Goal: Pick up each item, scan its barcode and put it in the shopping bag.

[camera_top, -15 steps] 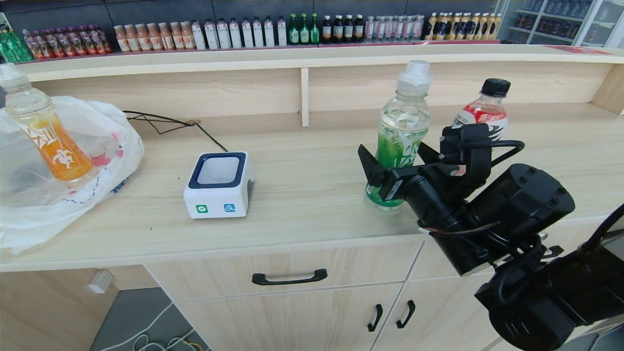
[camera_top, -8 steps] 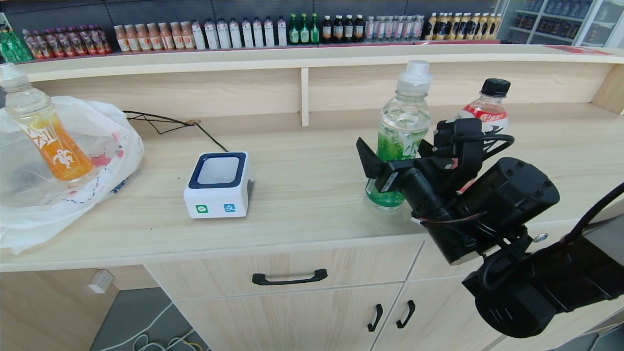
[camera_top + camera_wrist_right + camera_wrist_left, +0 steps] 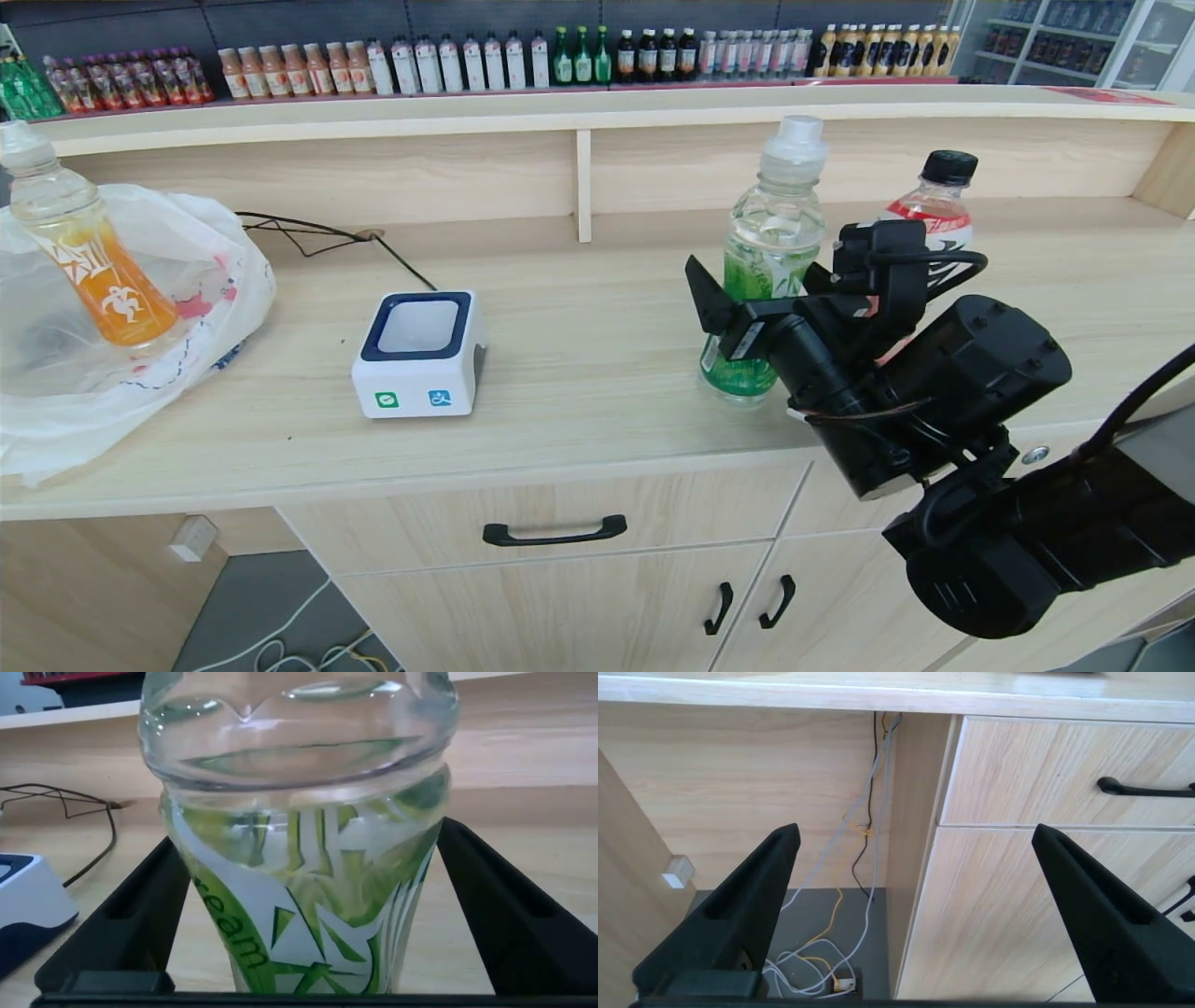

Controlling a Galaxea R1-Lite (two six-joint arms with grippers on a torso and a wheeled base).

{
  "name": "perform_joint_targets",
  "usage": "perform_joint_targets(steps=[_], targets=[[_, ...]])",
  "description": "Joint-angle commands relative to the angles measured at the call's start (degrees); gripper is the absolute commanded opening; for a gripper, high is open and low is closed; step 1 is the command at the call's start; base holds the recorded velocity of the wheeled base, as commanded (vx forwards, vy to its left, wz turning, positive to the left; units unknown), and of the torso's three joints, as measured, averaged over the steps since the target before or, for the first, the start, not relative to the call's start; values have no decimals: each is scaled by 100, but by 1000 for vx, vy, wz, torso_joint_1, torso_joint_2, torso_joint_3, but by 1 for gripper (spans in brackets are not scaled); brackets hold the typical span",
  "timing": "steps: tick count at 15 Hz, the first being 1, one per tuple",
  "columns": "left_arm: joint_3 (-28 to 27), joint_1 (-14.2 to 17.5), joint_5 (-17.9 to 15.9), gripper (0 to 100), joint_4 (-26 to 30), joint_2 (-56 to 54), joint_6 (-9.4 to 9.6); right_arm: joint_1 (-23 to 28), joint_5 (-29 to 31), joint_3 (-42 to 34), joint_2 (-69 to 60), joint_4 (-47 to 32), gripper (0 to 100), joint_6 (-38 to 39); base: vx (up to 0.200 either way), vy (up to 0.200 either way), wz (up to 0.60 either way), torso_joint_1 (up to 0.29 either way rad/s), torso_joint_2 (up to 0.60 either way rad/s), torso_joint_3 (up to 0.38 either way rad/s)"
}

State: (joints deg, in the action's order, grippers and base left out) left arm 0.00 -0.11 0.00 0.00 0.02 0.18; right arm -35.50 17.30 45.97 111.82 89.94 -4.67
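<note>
Since a second ago my right gripper has barely moved, and its two black wedge-shaped fingers still straddle the green-labelled bottle. The bottle itself has not shifted. It stands upright on the pale wood-grain counter, near the front edge: clear ribbed plastic, a bulging shoulder, a translucent white cap and a glossy green wrap on its lower half. My right fingers are spread wide, one on each side of the label, and are not squeezing it.

Just behind it and to my right stands a second bottle with a black cap and a red and white label, partly hidden by my wrist. Well to my left sits the scanner, a white rounded box with a dark blue frame around its slanted window and a thin black cable trailing to the back. Farther left, the crinkled white plastic shopping bag slumps on the counter with an orange drink bottle leaning in it.

My left gripper hangs below counter level, spread apart and holding nothing, facing the smooth wooden cabinet front.
</note>
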Motion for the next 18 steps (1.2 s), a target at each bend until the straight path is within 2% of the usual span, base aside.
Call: perform_joint_targets(steps=[1, 18], targets=[[0, 2, -9, 100, 0, -2, -1, -1, 2, -18, -29, 6, 0, 1, 0, 0, 0, 0, 0, 0], [0, 2, 0, 100, 0, -2, -1, -10, 19, -44, -381, 6, 0, 124, 0, 0, 0, 0, 0, 0]])
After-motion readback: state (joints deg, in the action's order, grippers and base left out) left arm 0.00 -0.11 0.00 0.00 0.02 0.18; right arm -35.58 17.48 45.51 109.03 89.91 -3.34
